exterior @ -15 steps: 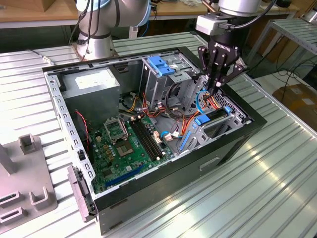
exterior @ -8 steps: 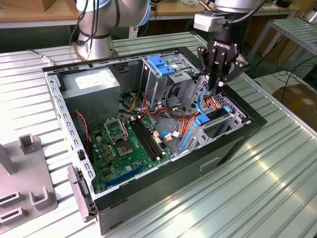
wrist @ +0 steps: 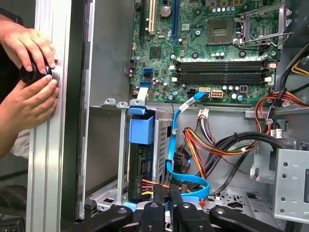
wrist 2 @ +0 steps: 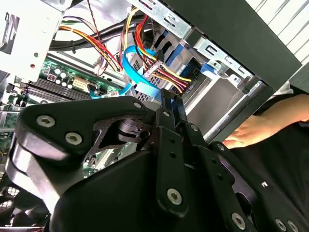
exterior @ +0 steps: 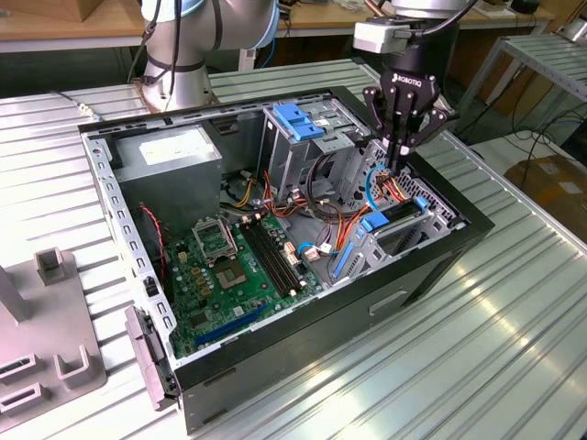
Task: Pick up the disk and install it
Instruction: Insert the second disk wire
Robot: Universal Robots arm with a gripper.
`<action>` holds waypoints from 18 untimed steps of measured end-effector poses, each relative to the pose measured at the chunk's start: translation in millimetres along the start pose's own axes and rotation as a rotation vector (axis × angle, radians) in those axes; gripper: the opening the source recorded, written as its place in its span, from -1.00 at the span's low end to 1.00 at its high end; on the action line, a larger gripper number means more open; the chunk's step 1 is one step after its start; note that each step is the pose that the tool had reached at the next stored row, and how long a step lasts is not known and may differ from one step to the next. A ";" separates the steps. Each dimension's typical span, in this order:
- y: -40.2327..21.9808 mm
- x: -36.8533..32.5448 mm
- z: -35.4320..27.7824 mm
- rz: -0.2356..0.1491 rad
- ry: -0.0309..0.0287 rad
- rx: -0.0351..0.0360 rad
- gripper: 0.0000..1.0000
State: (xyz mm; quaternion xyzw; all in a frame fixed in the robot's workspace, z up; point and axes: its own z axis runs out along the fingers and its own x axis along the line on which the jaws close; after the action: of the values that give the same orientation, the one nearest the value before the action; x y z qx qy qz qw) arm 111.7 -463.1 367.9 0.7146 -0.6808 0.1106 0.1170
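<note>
End effector over drive bay, disk seated in case.

End effector (exterior: 401, 158), right of centre in the exterior view, has its fingers closed on part of the cabling. The disk (wrist: 141, 159) stands on edge in its bay, its blue carrier frame showing, cables plugged in at its end. A person's hands (wrist: 26, 72) rest on the tabletop (exterior: 514, 302) rail at upper left of the first wrist view.

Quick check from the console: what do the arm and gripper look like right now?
The arm is silver-grey and tubular, with light-blue joint caps and black cables along it. The gripper is black, built of linked bars joined by round silver screw heads, with white lettering on its body. A pale grey camera box sits above it.
</note>
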 end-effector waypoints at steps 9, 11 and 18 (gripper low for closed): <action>0.6 12.6 6.2 0.000 -0.0897 0.0045 -0.68; 0.9 17.3 7.9 0.000 -0.1148 0.0057 -0.68; 2.1 39.5 16.8 0.000 -0.1651 0.0081 -0.68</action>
State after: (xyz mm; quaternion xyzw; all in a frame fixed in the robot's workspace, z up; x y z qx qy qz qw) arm 111.5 -506.0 364.5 0.7218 -0.6876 0.0540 0.0575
